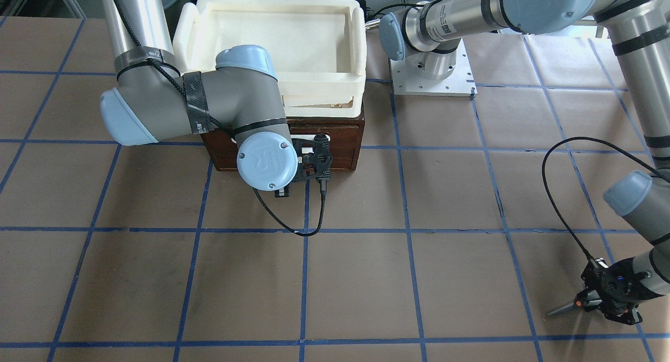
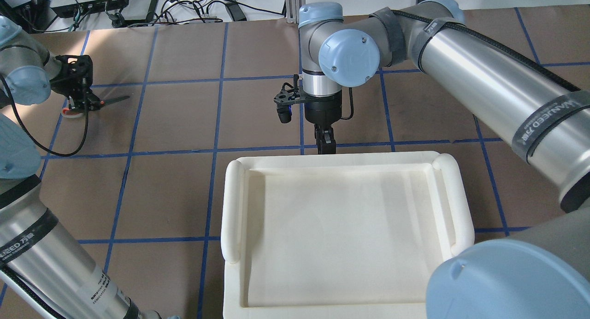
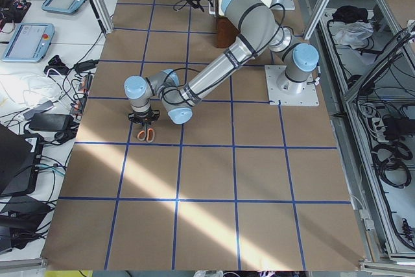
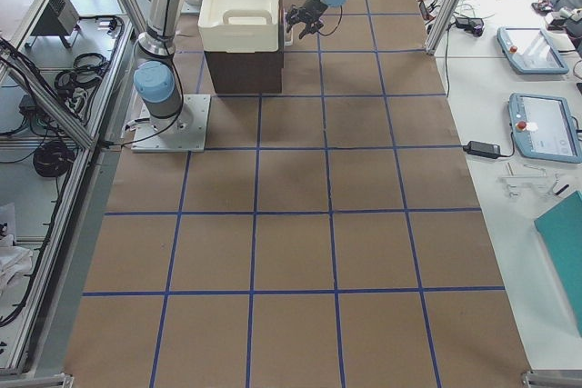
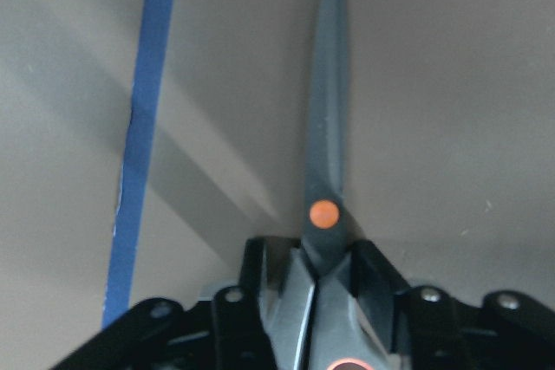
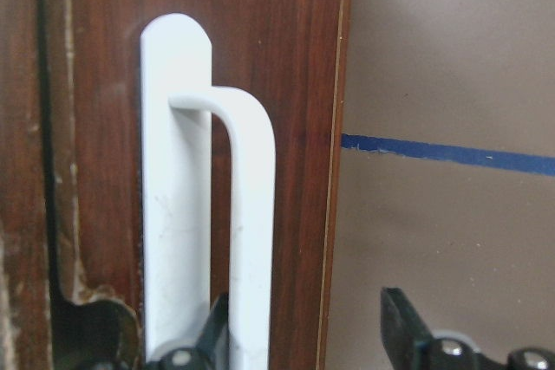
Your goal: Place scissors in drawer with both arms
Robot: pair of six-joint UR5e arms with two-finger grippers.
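Left claw (image 5: 316,255) closes around small grey scissors (image 5: 328,110), blades pointing across brown worktop (image 5: 442,84), well apart from dark-brown wooden drawer (image 6: 295,84); right claw (image 6: 308,328) spread open around its white bar handle (image 6: 247,214).

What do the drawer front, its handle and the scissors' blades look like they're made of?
The drawer front looks like dark-stained wood: grain streaks, slight gloss. Its handle seems white plastic or painted metal: smooth, uniform. The scissors have probably metal blades: thin, matte dark grey.
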